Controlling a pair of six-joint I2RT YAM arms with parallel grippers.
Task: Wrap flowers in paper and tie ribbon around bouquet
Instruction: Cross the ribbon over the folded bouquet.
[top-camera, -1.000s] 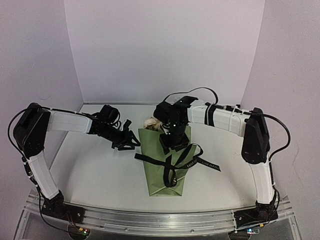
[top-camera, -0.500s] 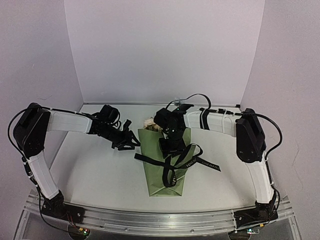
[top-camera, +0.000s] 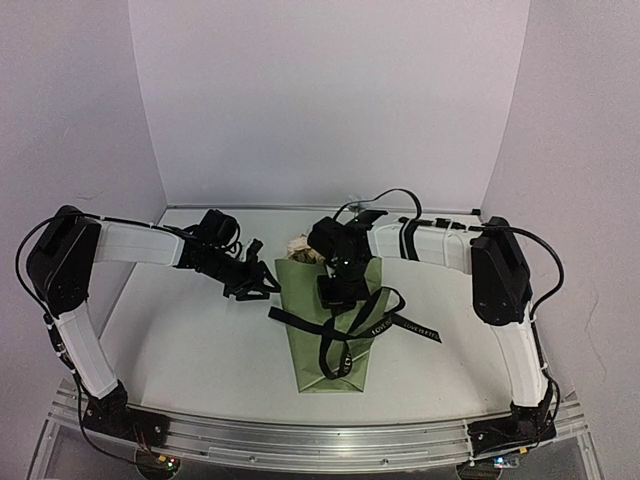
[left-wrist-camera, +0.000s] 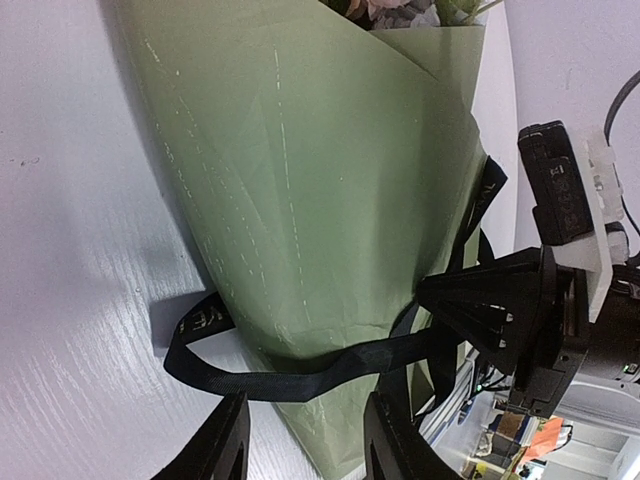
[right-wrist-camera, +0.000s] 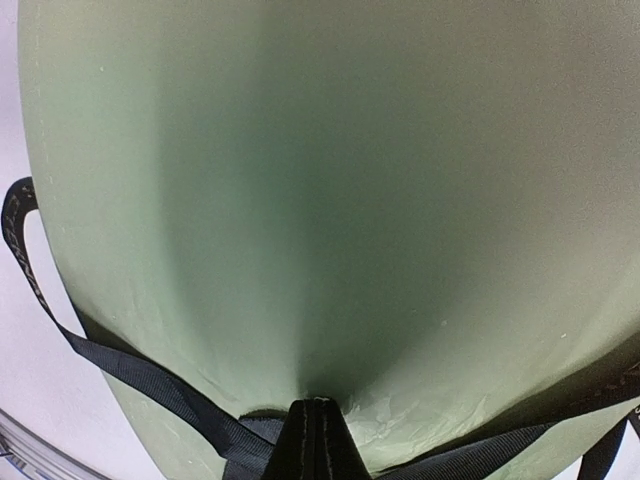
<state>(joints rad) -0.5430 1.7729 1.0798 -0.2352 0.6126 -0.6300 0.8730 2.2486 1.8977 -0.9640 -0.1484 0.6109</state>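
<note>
**Right pincer nipped shut at the ribbon, bouquet flat on the table**

A white table (top-camera: 190, 340) sits boxed in by plain pale walls (top-camera: 330, 100). A metal rail (top-camera: 320, 437) runs along the near edge, and a black cable (top-camera: 398, 192) loops off the right arm. From above, that arm's wrist sits right over the upper part of the bouquet (top-camera: 308, 352) and hides much of its wide end. Only a few cream and brownish flowers (top-camera: 303, 246) poke out beside it at the far side.

The bouquet lies mid-table between the two arms, narrower end toward the rail. The paper (left-wrist-camera: 300, 180) is olive green and smooth, with faint creases and pale scuffs, folded into a cone. The ribbon (left-wrist-camera: 300, 377), black with small light lettering, is slung across the cone's middle. A loose loop of it lies on the table at the left, and its tails trail off to the right.

The right gripper (right-wrist-camera: 315, 425) is closed tight with its tips down against the paper. It looks to be nipping the ribbon, though the tips hide the contact itself. The left gripper (left-wrist-camera: 308, 420) hovers just left of the cone, jaws partly apart with nothing between them.
</note>
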